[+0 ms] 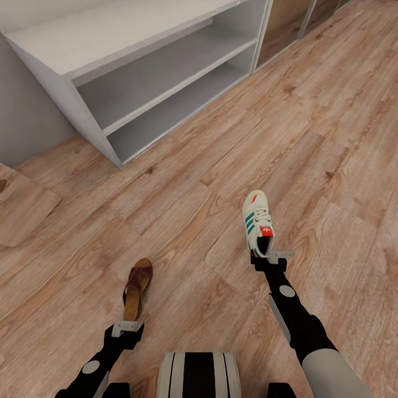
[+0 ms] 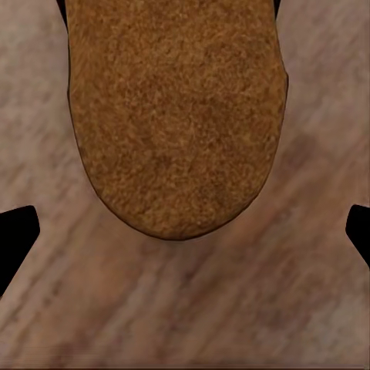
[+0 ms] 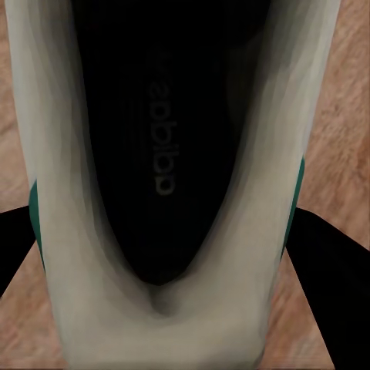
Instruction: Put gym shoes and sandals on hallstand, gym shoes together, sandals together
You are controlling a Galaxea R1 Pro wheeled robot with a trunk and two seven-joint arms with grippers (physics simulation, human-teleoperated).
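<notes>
One gym shoe (image 1: 257, 222), cream-white with green stripes and red patches, lies on the corridor floor (image 1: 331, 138) right of centre. My right gripper (image 1: 269, 255) is at its heel. The right wrist view shows its dark fingers (image 3: 327, 270) pressed against both sides of the gym shoe's heel (image 3: 166, 308), shut on it. A brown sandal (image 1: 137, 286) lies on the floor to the left. My left gripper (image 1: 128, 326) sits just behind its heel, open, its fingertips (image 2: 17, 239) spread wide of the sandal's tan insole (image 2: 177, 116). The white hallstand (image 1: 61, 41) stands at the far left.
The hallstand's two shelf levels (image 1: 166, 72) hold nothing. A flat wooden board (image 1: 22, 204) lies at the left edge. A glass-fronted panel (image 1: 287, 22) stands right of the hallstand. My base (image 1: 199, 376) shows at the bottom edge. Open wood floor stretches right.
</notes>
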